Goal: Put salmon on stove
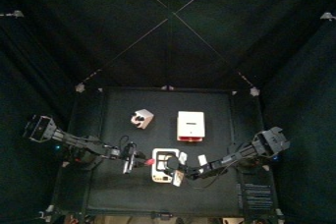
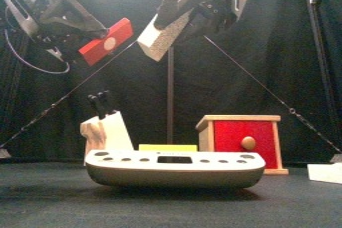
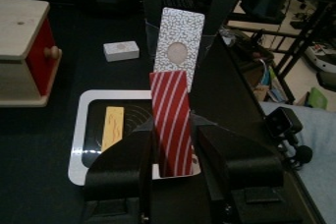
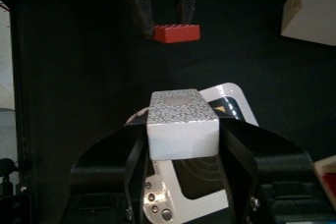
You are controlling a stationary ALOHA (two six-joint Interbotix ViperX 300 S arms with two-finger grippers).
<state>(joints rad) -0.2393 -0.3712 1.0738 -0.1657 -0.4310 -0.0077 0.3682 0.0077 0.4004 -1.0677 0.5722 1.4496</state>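
My left gripper is shut on the salmon, a reddish striped strip. It holds it in the air above the stove, a white square-framed block with a dark centre and a yellow piece on it. In the front view the salmon hangs high above the stove. My right gripper is shut on a white speckled block, close opposite the salmon. In the top view both grippers, left and right, flank the stove.
A white box with a red edge stands behind the stove; it also shows in the front view. A small white thing with black pins stands at the back left. Black curtains close in the back, left and right.
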